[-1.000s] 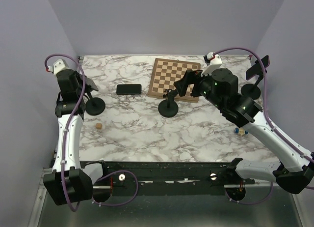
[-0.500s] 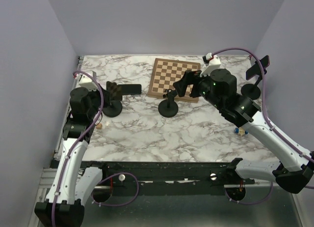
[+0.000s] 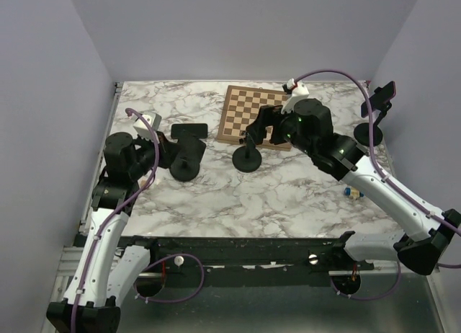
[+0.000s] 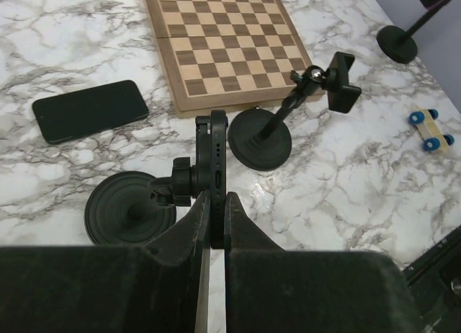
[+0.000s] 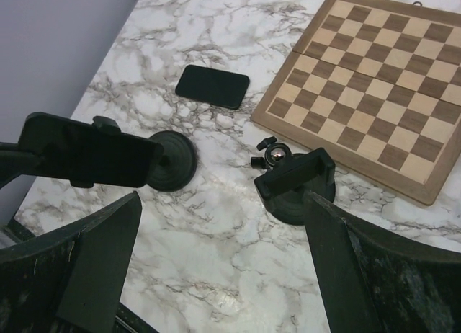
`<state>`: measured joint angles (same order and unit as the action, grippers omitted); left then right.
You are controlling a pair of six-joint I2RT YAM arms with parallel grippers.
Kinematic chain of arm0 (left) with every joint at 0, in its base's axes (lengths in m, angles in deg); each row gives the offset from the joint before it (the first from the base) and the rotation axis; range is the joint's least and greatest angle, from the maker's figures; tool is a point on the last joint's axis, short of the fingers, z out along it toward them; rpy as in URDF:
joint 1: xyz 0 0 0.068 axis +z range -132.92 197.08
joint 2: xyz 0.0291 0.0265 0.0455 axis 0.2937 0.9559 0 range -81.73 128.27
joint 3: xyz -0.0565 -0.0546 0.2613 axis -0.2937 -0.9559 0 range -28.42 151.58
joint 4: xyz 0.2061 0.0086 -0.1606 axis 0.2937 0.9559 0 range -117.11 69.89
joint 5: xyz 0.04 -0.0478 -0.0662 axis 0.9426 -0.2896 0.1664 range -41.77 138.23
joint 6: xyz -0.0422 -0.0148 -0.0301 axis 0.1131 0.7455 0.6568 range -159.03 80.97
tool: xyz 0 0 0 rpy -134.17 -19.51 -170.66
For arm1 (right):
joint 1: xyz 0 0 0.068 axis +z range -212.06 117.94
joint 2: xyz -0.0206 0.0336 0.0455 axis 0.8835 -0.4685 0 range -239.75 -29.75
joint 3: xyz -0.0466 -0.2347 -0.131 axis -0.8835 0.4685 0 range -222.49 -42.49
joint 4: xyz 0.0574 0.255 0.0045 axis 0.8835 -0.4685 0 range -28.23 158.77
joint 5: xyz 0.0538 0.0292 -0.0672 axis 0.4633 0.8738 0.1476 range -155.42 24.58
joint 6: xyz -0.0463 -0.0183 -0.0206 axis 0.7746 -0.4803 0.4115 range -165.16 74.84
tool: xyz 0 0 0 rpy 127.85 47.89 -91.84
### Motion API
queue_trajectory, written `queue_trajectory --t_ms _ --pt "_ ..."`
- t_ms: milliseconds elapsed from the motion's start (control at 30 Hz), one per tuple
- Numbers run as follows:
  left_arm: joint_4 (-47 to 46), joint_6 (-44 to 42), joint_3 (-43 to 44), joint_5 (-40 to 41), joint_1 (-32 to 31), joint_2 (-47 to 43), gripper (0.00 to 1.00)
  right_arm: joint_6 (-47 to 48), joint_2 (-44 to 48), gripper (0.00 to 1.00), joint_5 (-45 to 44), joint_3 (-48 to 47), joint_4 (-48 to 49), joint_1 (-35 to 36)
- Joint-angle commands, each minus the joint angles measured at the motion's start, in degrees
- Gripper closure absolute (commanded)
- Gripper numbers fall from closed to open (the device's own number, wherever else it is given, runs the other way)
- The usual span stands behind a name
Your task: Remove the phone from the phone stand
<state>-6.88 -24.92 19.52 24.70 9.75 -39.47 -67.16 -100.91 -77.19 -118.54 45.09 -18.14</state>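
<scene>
A black phone (image 4: 215, 156) sits edge-on in the clamp of a black round-based phone stand (image 4: 130, 216). My left gripper (image 4: 215, 203) is shut on the phone's lower edge, one finger on each face. From above, the left gripper (image 3: 170, 150) holds the phone (image 3: 189, 147) over the stand's base (image 3: 186, 169), left of centre. In the right wrist view the same phone (image 5: 90, 160) and stand (image 5: 171, 160) show at the left. My right gripper (image 5: 222, 203) is wide open and empty. It hovers (image 3: 261, 128) by an empty stand (image 3: 248, 158).
A second phone (image 3: 189, 130) lies flat behind the held stand. A wooden chessboard (image 3: 253, 113) lies at the back centre. A third stand (image 3: 369, 133) holding a phone is at the far right. A small blue-wheeled toy (image 3: 353, 192) sits at the right.
My left arm has swung right from the table's left edge toward the centre, with the phone and its stand moving along. My right gripper has shifted slightly left.
</scene>
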Motion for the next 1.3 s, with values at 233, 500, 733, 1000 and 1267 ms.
queue_trajectory --t_ms 233,500,733,1000,1267 --pt "9.87 -0.14 12.92 -11.44 -1.72 10.33 1.0 6.8 -7.53 0.0 12.34 -5.5 -1.53 4.23" --pt "7.33 0.67 12.12 -11.34 -1.72 12.0 0.8 10.89 -13.45 0.0 8.19 -8.6 -0.61 12.09" --pt "4.86 1.51 8.97 -9.47 -1.72 9.55 0.42 13.59 -13.94 0.0 12.49 -6.48 4.45 13.84" --pt "2.66 2.46 5.25 -7.74 -1.72 3.99 0.32 13.77 -17.24 0.0 8.86 -8.81 4.41 14.66" --pt "1.3 3.82 4.94 -11.04 -1.72 9.08 0.49 11.2 -14.06 0.0 5.13 -7.17 5.92 14.61"
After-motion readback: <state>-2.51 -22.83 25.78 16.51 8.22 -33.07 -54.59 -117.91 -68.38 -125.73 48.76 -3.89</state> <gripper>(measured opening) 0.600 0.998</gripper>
